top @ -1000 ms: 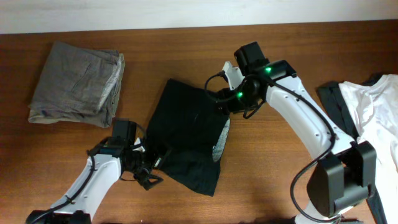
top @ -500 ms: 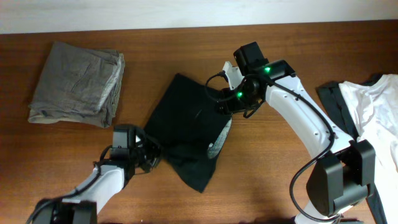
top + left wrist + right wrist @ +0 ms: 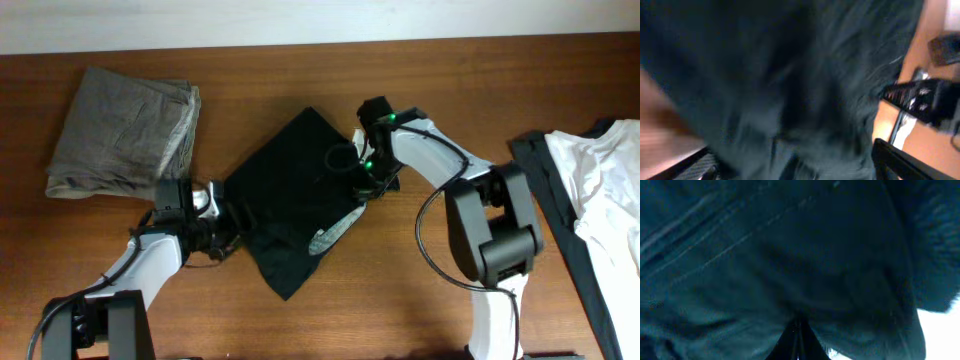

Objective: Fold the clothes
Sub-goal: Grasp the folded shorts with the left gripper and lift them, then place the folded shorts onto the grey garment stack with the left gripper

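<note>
The black shorts (image 3: 290,195) lie rumpled in a slanted heap at the table's middle, a pale inner strip (image 3: 335,230) showing on their right side. My left gripper (image 3: 228,222) sits at their left edge. In the left wrist view its fingers (image 3: 900,160) stand wide apart, and blurred black cloth (image 3: 790,90) fills the space between. My right gripper (image 3: 365,178) is down on the shorts' right edge. Its fingertips (image 3: 797,337) meet in a thin line with black cloth (image 3: 790,255) bunched around them. A folded grey garment (image 3: 120,135) lies far left, a white shirt (image 3: 605,185) far right.
A dark garment (image 3: 545,170) lies under the white shirt's left edge at the right side of the wooden table (image 3: 450,300). The table's far edge meets a pale wall along the top.
The shorts have swung and slid slightly up. My left arm moved up to their left edge, closing then reopening. The right gripper dropped onto the right edge and shut.
</note>
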### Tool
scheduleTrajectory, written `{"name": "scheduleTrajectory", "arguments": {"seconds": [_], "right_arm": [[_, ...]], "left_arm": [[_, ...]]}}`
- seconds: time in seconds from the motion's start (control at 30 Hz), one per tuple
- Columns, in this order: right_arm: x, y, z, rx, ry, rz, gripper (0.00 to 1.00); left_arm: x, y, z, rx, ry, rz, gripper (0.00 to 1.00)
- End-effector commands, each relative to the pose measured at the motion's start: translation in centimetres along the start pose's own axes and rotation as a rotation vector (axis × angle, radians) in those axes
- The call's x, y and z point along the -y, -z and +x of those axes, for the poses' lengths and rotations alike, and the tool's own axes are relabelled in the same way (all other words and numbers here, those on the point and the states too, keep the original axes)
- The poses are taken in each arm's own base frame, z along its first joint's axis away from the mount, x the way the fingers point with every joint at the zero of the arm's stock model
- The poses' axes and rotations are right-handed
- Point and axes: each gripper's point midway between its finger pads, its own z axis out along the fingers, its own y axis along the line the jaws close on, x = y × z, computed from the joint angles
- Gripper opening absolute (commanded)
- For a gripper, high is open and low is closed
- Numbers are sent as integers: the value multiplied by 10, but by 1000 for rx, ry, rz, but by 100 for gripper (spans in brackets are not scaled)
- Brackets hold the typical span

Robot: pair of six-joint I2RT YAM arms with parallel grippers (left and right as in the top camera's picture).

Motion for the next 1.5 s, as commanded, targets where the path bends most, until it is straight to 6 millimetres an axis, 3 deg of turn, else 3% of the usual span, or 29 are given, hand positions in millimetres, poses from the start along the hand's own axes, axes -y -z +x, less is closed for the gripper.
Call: {"name": "scheduleTrajectory", "arguments": {"seconds": [0.0,0.07,0.13,0.2,0.3,0.33,0.43,0.5,0.6,0.7,0.73,0.8,0.83,0.9,0.97,1.1,1.17,1.27,1.47], "right_arm": [[7,-24,9,-66,-71,5,4],[7,-23,8,-64,-69,4,4],[7,-23,8,-63,-69,4,4],[7,-23,8,-63,-69,4,4],[7,-23,8,-63,-69,4,4],[7,-23,8,-64,-69,4,4],[8,-23,9,-68,-71,5,4],[8,-22,13,-81,-72,9,4],[3,-3,17,-72,-25,10,4],[-20,58,13,32,91,5,4],[-28,87,9,93,122,2,4],[-35,138,3,214,140,21,5],[-39,173,0,300,146,11,9],[-40,199,1,362,148,3,12],[-41,207,4,378,149,-2,12],[-40,205,9,357,143,1,12],[-40,205,9,356,142,2,12],[-39,204,12,342,137,4,11],[-37,202,18,317,127,8,11]], "left_arm": [[-13,-6,17,-65,95,-15,96],[-26,-17,23,-81,174,-28,96],[-32,-28,15,-52,246,-9,96],[-21,-40,-6,4,250,72,93],[-6,-59,3,-33,215,108,79],[-6,-67,9,-48,206,93,66],[-2,-68,3,-23,176,109,15],[7,-66,-2,-7,127,146,0],[31,-59,-9,9,23,240,1],[83,-31,-24,50,-119,376,1],[109,-13,-33,69,-173,447,1],[162,36,-65,175,-281,578,1],[194,76,-96,282,-343,631,1],[220,120,-137,408,-358,648,1],[229,164,-182,599,-309,626,1],[219,221,-244,827,-291,586,0],[206,229,-271,867,-271,568,0],[179,226,-316,903,-228,537,1],[110,187,-356,873,-112,471,0]]}}
